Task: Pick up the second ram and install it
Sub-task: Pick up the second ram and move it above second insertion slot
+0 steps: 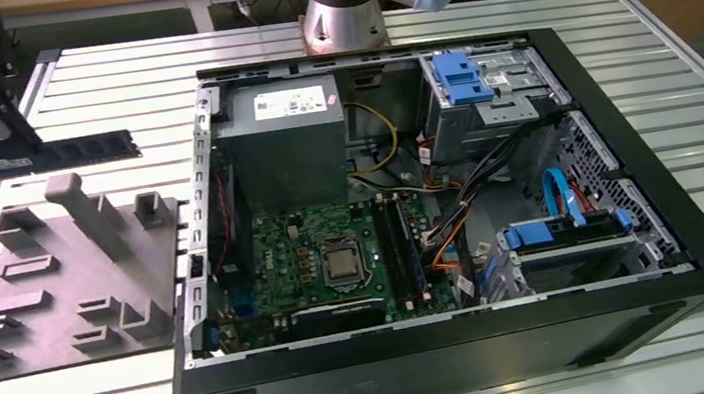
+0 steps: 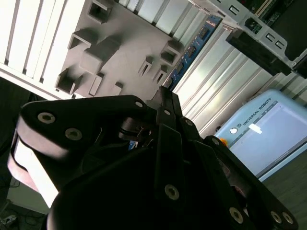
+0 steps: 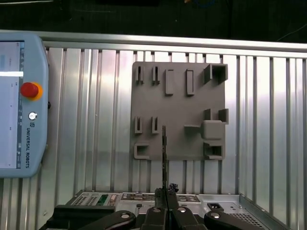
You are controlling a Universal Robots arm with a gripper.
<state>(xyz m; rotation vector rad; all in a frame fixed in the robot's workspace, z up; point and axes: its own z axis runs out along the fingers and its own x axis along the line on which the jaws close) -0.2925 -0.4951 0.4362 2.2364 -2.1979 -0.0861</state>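
Pick-up done: second ram [image 1: 45, 156] off the tabletop [image 1: 702, 94], not yet installed.
The end effector [image 3: 165, 190] pinches it above the grey tray [image 1: 15, 299], near the tabletop's edge at the exterior view's left, well apart from the motherboard [image 1: 318, 251].

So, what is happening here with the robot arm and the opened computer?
The arm's black gripper is shut on a long, narrow green-blue memory strip with black chips and holds it in the air, level and on its long edge, by the grey plastic tray with upright blocks. In the exterior view this is at the left of the open black computer case. The strip is not yet at the green motherboard inside the case.
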